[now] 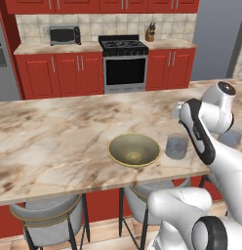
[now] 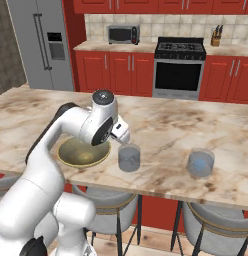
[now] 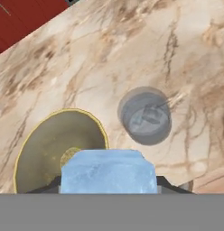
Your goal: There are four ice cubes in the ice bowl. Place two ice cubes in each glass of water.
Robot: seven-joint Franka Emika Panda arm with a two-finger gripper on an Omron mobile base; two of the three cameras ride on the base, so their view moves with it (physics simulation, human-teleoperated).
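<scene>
You see the marble bench (image 1: pixel 54 141) carrying the ice bowl (image 1: pixel 134 149), with one glass (image 2: pixel 129 157) just beside it and a second glass (image 2: pixel 201 163) well apart, pale blue inside. Your tool (image 3: pixel 108 191) clamps an ice cube (image 3: pixel 108 171) above the bowl's edge, near the first glass.

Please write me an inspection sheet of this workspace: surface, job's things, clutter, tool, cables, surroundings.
Surface: marble island counter.
Job's things: ice bowl near the front edge, no cube made out inside; near glass beside the bowl, content unclear; far glass further right, a pale blue patch inside.
Clutter: nothing seen.
Tool: tool above the counter between bowl and near glass, closed on one ice cube.
Cables: nothing seen.
Surroundings: stools under the counter; red cabinets, stove, microwave, knife block, fridge.
</scene>
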